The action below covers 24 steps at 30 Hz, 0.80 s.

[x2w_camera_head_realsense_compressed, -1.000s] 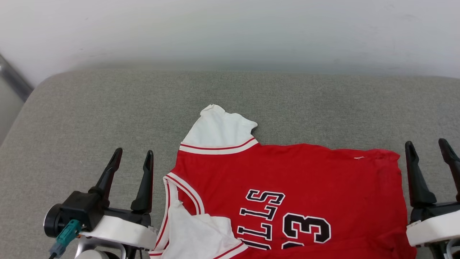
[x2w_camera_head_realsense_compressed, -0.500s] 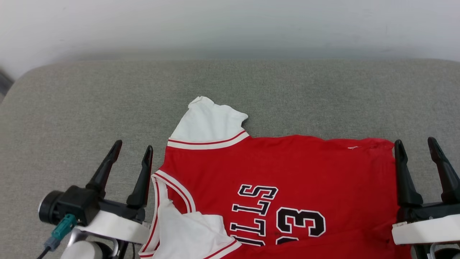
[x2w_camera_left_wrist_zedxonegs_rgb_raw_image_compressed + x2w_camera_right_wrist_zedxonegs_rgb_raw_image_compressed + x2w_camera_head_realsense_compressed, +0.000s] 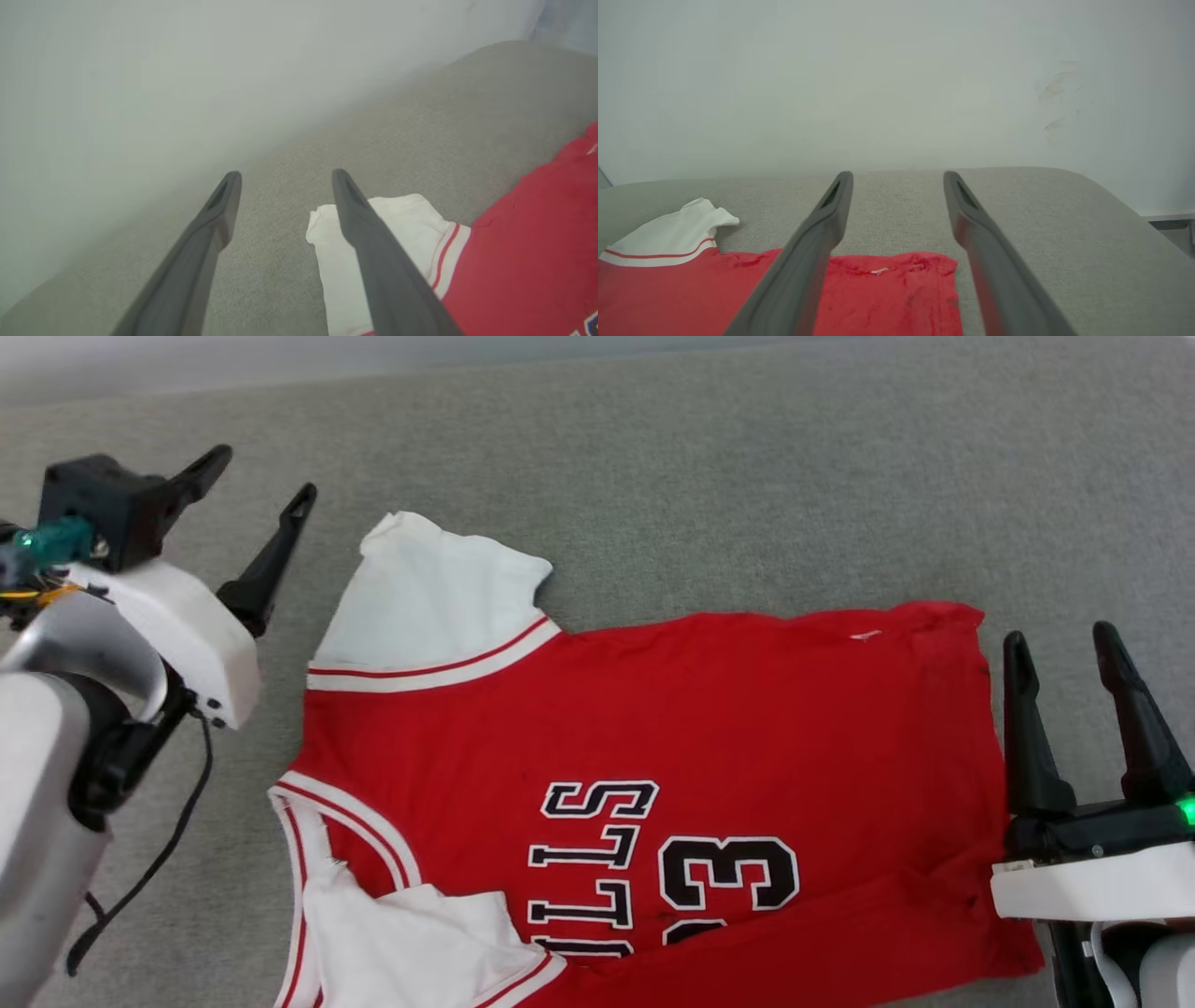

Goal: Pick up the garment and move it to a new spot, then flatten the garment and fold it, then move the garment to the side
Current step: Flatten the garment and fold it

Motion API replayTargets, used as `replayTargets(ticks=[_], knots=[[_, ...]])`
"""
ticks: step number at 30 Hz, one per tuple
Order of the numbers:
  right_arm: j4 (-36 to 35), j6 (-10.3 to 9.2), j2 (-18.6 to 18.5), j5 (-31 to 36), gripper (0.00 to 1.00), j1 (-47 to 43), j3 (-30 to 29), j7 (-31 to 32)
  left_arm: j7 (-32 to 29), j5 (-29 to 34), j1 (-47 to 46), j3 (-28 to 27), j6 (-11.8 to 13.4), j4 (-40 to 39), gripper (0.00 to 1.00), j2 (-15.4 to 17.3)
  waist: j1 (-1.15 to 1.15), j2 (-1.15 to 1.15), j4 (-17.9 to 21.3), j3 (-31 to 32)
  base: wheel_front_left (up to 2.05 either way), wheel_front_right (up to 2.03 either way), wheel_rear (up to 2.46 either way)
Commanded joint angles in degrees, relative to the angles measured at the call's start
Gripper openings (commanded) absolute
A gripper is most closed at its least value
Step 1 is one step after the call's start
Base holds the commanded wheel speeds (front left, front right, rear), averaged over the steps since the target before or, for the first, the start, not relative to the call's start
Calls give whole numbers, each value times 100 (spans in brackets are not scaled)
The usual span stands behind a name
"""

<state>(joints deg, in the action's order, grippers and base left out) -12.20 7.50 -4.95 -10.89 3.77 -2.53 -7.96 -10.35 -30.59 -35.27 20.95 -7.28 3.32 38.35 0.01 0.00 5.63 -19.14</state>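
Garment [image 3: 653,756]: head view, on grey cushion [image 3: 747,457], near side folded over part of the print, front up, black lettering and number turned sideways, collar end to left, hem to right. White sleeve [image 3: 429,588] sticks out at far-left corner; more white fabric [image 3: 401,943] lies over red body at near-left, by striped neck trim.
L gripper [image 3: 261,474]: hangs just left of far sleeve, off the cloth, fingers pointing far-right, jaws wide apart, nothing btwn them.
R gripper [image 3: 1058,635]: sits just right of hem, fingers pointing far, jaws apart, empty. Left finger close by red edge; touching or not, can't tell.

Left wrist view: L gripper [image 3: 285,173] w/ fingers spread over bare cushion. Right-hand finger crosses in front of white sleeve [image 3: 406,219]; red body of garment [image 3: 523,242] at right side. Pale wall [image 3: 140,70] behind cushion.

Right wrist view: R gripper [image 3: 898,175] w/ jaws spread, holding nothing. Hem corner of garment [image 3: 887,298] seen btwn and left of fingers, lying flat; far sleeve [image 3: 677,228] at left. Faint scuff marks [image 3: 1055,107] on wall beyond cushion's far edge.
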Motion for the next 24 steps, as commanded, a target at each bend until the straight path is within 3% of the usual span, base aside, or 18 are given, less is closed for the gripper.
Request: replayTargets(ticks=[1,8,12,17,24], knots=[[39,-2,50,31,100,76,42,-28,-290,-83,-160,163,-9,47,100,175,-1,0,323,-317,0,0,0],[284,-2,150,-47,100,172,124,-260,-2251,-1196,-1258,989,-16,305,100,1030,-1,0,781,-715,0,0,0],[463,-2,191,-14,100,219,167,-356,-3025,-1659,-1574,1141,-18,599,100,1250,-1,0,959,-891,0,0,0],[675,-3,215,-67,100,265,293,-486,-3663,-2032,-1817,1126,-19,923,100,1361,-1,0,1141,-1066,0,0,0],[900,-2,216,-235,100,383,364,-612,-3992,-2112,-1894,1146,124,1171,100,1397,-1,0,1274,-1261,0,0,0]])
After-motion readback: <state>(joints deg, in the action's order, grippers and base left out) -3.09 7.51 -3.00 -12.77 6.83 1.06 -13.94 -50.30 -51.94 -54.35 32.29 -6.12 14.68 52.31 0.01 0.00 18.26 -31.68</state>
